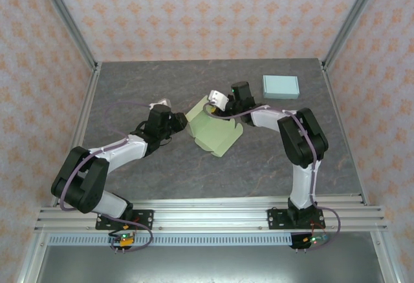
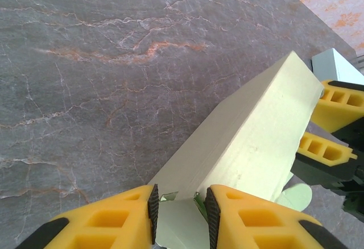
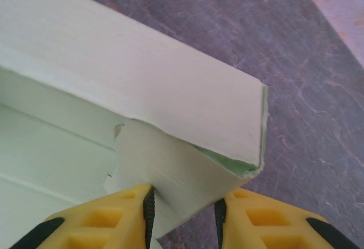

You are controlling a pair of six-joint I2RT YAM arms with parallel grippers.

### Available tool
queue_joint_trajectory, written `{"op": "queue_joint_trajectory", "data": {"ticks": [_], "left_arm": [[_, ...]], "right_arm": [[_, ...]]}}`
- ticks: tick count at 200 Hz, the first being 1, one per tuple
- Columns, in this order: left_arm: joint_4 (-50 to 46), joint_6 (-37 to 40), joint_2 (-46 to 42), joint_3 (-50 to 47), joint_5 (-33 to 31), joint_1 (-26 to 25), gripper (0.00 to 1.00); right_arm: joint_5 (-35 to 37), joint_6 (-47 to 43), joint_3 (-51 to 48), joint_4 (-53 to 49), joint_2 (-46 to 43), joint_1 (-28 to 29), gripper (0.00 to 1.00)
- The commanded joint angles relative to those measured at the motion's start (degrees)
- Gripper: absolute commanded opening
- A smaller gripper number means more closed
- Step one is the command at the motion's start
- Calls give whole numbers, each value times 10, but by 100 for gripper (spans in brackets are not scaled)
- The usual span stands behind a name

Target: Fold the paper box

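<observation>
Left wrist shows left fingers [image 2: 114, 221] clamping the paper box [image 2: 256, 141] flap; right fingers [image 3: 116, 215] are part open near its corner.

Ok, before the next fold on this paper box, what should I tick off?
1. Left gripper has a paper box flap between its fingers: ok.
2. Right gripper grips the box's other end: not ok, it is part open.
3. Corner by the right fingers closed flush: not ok, it gapes and its edge looks ragged.
4. Blue box stands apart from the fold: ok.
5. Remaining flaps tucked: cannot tell.
</observation>
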Motion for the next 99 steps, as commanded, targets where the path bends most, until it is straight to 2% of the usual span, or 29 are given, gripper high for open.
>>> {"op": "queue_joint_trajectory", "data": {"ticks": [1,20,48,66,83,99], "left_arm": [[-65,18,14,2,-3,-9,31],[-65,19,15,3,-2,-10,31],[-63,19,16,4,0,-10,30],[-62,22,16,3,0,-11,30],[-64,25,15,5,-1,-10,30],[-68,27,15,6,-2,-10,30]], "right_arm": [[65,69,-24,131,14,8,38],[62,72,-14,134,25,8,44],[34,80,8,122,44,9,45],[46,87,19,127,55,9,45],[60,71,22,128,57,7,51],[6,57,26,99,47,-12,53]]}}
